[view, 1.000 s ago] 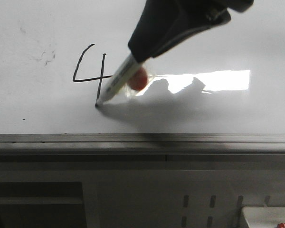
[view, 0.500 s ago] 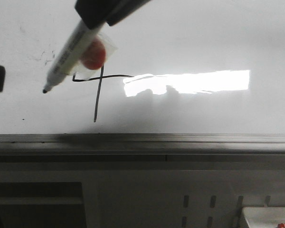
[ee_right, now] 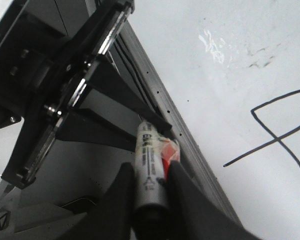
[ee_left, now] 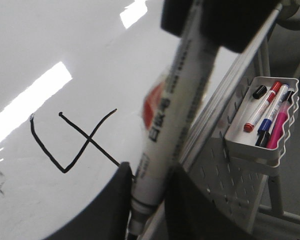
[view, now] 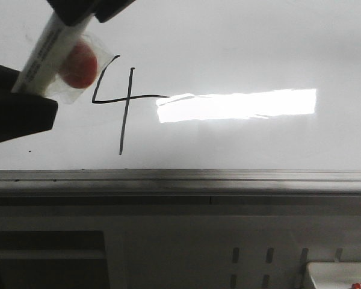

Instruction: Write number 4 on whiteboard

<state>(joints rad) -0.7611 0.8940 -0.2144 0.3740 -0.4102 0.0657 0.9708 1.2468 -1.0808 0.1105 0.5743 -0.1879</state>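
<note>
Front: number 4 (view: 123, 99) complete on the whiteboard (view: 240, 42), left of the glare patch. At 10 o'clock from it, the marker (view: 45, 54) is off the board, gripped from above by the right gripper (view: 78, 15). Left gripper (view: 18, 114) is a dark mass at 9 o'clock.

Left wrist: a pen tray (ee_left: 240, 145) hangs off the board's edge. Left fingers flank the marker tip; contact unclear.

Right wrist: right fingers clamped on the marker barrel.
</note>
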